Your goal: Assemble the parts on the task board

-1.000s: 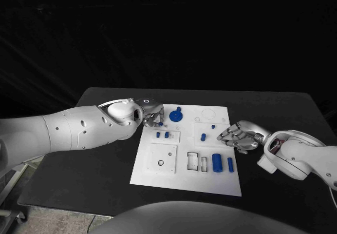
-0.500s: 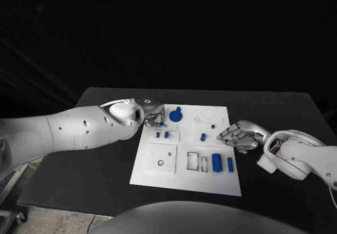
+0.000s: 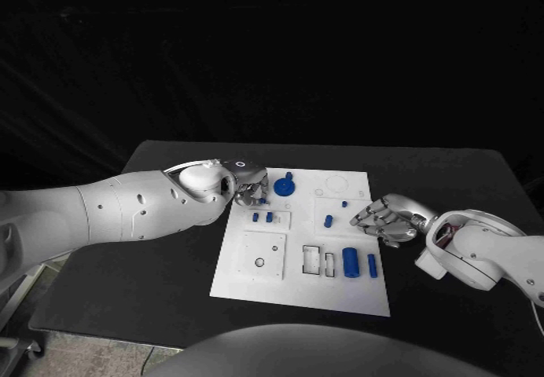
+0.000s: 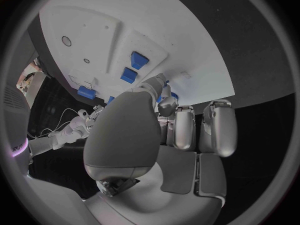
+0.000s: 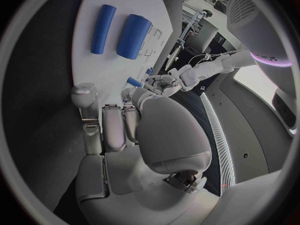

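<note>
You are looking at the black desk [image 3: 148, 298] carrying the white task board [image 3: 300, 287], which is lying between your two hands. Your left hand [image 3: 244, 187] is hovering at the board's far left corner, fingers curled; whether it is pinching anything, you cannot tell. The round blue part [image 3: 284, 186] is sitting just beside it. Your right hand [image 3: 384, 221] is resting at the board's right edge, fingers curled in on nothing, near two blue cylinders [image 5: 125, 32].
</note>
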Robot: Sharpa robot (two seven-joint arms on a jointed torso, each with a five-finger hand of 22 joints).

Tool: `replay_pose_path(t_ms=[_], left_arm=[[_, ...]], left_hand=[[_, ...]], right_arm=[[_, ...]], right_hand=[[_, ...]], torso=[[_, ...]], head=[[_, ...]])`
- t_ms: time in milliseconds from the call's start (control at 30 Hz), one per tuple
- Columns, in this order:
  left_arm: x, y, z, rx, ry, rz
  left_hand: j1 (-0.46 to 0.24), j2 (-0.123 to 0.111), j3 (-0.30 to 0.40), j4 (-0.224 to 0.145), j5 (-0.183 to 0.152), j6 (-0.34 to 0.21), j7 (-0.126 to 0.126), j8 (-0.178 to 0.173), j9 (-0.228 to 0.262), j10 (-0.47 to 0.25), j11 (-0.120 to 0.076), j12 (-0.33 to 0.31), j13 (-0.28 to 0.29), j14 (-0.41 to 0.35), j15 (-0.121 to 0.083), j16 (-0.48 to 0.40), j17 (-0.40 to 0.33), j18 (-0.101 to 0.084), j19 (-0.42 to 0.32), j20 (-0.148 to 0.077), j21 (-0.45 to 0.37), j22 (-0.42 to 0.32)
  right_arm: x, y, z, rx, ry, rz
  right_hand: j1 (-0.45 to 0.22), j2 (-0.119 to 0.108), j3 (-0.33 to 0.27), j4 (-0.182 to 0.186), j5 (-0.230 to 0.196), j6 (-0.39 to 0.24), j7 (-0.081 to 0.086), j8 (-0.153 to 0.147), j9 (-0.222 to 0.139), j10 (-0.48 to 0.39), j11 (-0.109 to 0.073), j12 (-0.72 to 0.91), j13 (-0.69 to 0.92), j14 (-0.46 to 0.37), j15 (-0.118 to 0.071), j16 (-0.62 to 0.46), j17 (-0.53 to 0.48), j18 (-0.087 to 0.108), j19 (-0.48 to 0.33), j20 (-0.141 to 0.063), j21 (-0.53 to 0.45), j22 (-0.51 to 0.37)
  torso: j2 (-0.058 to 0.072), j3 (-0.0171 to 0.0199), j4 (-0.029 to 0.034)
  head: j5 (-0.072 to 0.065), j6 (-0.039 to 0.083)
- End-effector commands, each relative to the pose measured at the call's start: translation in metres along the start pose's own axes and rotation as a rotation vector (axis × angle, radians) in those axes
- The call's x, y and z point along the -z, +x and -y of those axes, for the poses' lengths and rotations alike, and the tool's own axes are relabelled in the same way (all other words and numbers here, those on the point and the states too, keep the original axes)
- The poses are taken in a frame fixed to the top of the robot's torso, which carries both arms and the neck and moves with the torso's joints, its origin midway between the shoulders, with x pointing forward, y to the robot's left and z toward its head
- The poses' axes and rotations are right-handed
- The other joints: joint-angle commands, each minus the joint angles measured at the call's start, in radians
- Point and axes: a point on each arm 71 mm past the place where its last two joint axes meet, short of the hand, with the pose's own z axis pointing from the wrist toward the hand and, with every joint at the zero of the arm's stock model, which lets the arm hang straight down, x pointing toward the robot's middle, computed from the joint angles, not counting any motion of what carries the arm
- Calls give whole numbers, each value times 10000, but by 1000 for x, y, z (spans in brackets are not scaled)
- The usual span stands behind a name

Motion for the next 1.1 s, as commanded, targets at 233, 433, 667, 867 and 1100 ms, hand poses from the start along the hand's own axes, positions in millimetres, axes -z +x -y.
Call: replay_pose_path(t_ms=[233,433,667,867,1100], left_arm=[[-1,2,3,-103,126,-233],[-2,1,5,-102,169,-229],[-2,0,7,-64,304,-70],[-1,-2,9,-18,458,192],[-1,-3,10,12,587,354]], left_hand=[[13,82,15,-73,48,19,37,42,18,-53,-2,-37,-9,50,-17,-1,-6,15,46,-26,35,2093],[14,83,14,-77,51,18,38,42,18,-53,-1,-37,-10,49,-17,-2,-6,15,44,-26,33,2092],[6,79,5,-88,60,15,45,42,20,-95,4,-90,-60,51,-16,-1,-2,13,51,-28,43,2095],[-43,64,-29,-91,76,13,50,44,23,-144,14,-148,-109,66,-10,12,31,9,62,-31,60,2101],[-145,53,-76,-65,95,-33,49,25,19,-223,20,-242,-190,85,-4,28,69,4,77,-37,83,2107]], right_arm=[[0,1,-1,-28,-89,-13],[0,0,-1,-32,-82,-7],[0,0,0,-33,-72,-17],[0,1,-1,-34,-60,-54],[0,1,0,-36,-19,-77]], right_hand=[[-14,-40,8,-28,62,50,6,14,15,-45,1,-34,52,51,65,-22,185,69,-49,14,-7,726],[-14,-40,8,-28,62,50,6,14,15,-45,1,-34,52,51,65,-22,185,69,-49,14,-7,726],[-14,-40,8,-28,62,50,6,14,15,-45,1,-34,52,51,65,-22,185,69,-49,14,-7,726],[-14,-40,8,-28,62,50,6,14,15,-45,1,-34,52,51,65,-22,185,69,-49,14,-7,726],[-12,-36,23,-41,71,48,4,12,15,-59,-1,-45,41,45,64,-31,178,75,-64,16,-41,723]], torso=[[-2,-1,-4],[3,-2,-7],[4,-2,1],[-3,-1,0],[2,0,1]], head=[[0,2],[-7,2],[-13,2],[-3,2],[-7,2]])
